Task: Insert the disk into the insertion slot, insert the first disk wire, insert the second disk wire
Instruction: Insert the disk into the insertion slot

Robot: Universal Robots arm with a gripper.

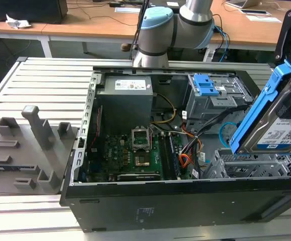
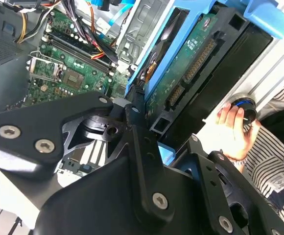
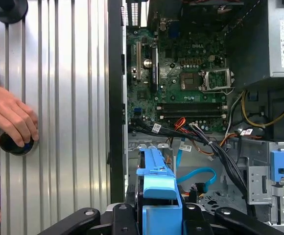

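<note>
The arm [image 1: 158,25] shows a grey-and-light-blue joint at the upper middle of the exterior view. At that view's right edge, the black gripper [image 1: 289,100] points almost straight down, its fingers [image 2: 141,142] clamped on the upright disk [image 1: 278,135].

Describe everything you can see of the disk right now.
The disk is a silver metal hard drive with a white barcode label, framed in a bright blue plastic caddy. The second wrist view shows its green circuit-board underside. It hangs nearly upright. Its lower end is just above the insertion slot, in the corner of the computer case on the exterior view's right. Whether it touches the cage cannot be told. The gripper is shut on it, clamping the caddy's sides.
</note>
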